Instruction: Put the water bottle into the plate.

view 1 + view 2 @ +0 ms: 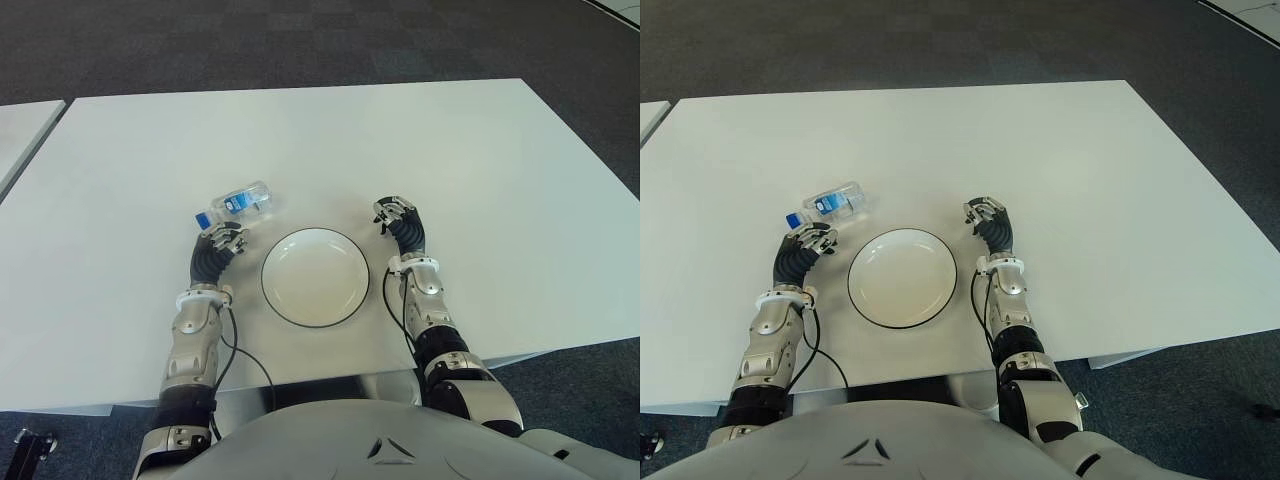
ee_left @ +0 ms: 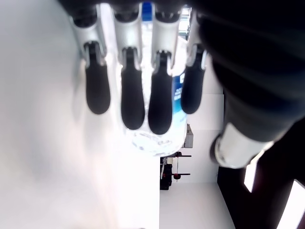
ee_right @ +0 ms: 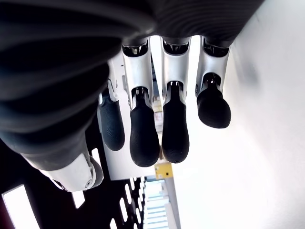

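The water bottle lies on its side on the white counter, just beyond our left hand and up-left of the empty plate — not yet grasped. Our left hand's fingers hang relaxed, holding nothing. We judge the clear plastic light, smooth and apt to roll, so we would wrap it around the labelled middle. Our left wrist view shows the label close behind the fingers. Our right hand shows beside the plate's right, fingers loose, empty.
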You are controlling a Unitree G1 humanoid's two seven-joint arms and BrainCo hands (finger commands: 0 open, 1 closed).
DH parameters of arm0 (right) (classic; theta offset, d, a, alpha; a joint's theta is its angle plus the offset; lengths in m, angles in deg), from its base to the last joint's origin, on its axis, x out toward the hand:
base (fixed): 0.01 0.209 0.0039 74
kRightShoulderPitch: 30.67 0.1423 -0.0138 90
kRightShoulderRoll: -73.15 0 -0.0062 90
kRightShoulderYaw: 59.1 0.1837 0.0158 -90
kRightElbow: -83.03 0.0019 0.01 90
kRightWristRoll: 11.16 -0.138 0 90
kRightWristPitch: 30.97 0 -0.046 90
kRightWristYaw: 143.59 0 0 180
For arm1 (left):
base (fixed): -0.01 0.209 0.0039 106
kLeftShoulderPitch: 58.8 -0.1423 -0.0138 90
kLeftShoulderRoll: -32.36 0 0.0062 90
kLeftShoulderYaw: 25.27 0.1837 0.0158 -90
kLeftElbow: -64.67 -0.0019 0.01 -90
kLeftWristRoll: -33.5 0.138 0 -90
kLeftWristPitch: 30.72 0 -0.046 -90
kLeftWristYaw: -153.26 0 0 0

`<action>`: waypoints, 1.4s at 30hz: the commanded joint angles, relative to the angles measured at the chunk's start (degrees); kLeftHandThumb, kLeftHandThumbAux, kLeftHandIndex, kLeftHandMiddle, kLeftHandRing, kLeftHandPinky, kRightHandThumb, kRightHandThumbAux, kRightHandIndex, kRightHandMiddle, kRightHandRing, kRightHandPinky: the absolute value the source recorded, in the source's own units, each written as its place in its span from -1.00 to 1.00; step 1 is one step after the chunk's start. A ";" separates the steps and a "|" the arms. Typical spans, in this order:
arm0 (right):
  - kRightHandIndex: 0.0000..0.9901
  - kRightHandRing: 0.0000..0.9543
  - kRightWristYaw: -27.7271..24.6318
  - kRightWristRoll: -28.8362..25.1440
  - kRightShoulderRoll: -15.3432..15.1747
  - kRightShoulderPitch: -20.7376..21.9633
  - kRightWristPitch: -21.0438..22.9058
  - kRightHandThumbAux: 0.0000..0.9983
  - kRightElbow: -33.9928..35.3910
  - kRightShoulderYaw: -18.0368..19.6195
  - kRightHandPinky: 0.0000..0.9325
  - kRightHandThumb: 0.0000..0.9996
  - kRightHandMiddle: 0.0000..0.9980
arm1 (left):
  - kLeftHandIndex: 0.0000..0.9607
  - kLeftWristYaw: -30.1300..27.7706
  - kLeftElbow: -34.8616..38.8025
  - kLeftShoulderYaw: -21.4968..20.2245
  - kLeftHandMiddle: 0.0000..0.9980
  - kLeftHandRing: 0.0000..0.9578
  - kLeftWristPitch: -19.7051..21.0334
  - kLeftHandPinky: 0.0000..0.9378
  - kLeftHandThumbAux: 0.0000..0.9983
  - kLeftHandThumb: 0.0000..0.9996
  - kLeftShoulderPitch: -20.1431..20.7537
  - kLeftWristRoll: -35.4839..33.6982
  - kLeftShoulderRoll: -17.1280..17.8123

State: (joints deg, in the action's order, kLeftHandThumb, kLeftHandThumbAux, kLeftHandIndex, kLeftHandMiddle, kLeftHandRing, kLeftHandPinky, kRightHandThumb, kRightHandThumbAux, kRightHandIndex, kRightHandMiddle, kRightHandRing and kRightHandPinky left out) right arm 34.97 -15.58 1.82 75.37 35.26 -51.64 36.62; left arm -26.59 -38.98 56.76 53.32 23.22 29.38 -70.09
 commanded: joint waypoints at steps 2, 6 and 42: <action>-0.12 0.58 0.71 -0.16 0.32 -2.93 4.65 0.47 -2.50 0.36 0.62 0.40 0.55 | -0.10 -0.83 -3.12 0.27 0.11 0.10 3.56 0.09 0.43 0.41 -2.53 -0.39 -0.41; -0.12 0.58 0.82 -0.06 0.33 -2.95 4.71 0.47 -2.54 0.32 0.62 0.40 0.54 | -0.11 -1.08 -3.00 0.23 0.11 0.10 3.39 0.08 0.43 0.41 -2.53 -0.62 -0.41; -0.12 0.54 2.42 -1.40 1.35 -1.61 5.75 0.47 -4.29 1.73 0.59 0.40 0.51 | -0.11 27.30 5.23 9.19 0.35 0.40 -2.56 0.39 0.44 0.42 6.26 42.35 13.85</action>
State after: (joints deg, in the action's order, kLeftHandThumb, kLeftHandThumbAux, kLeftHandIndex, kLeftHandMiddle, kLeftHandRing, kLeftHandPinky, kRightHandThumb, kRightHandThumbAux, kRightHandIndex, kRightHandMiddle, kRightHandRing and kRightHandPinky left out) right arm 37.46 -16.06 2.74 76.49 36.28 -52.46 37.63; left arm -1.64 -32.38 65.25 50.99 28.01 68.53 -58.07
